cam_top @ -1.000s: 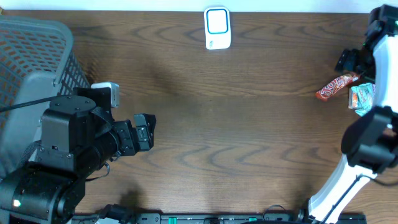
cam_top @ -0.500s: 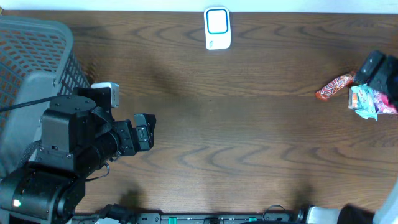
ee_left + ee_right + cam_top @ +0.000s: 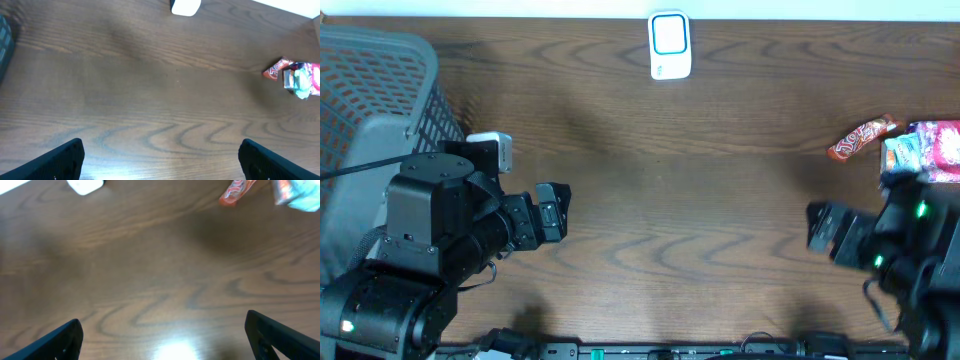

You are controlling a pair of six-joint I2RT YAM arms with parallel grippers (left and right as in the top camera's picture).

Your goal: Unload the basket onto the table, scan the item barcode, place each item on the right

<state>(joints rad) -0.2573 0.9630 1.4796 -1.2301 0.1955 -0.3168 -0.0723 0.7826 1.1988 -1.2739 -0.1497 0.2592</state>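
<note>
Wood table [image 3: 700, 200]: red candy bar [image 3: 861, 139] lies near your right gripper [image 3: 817, 228], toward the far edge, long axis diagonal. Left gripper [image 3: 560, 210] is well apart. Both are spread wide, empty.

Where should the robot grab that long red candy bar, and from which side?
Take the long red candy bar wrapper across its narrow middle, from above. It lies flat and slanted on the wooden table, so the open right pincer should turn to match. The end toward the table's middle is freest; a teal packet crowds the other.

Dark wood-grain table [image 3: 720, 200], glossy snack wrappers [image 3: 860, 139]
</note>
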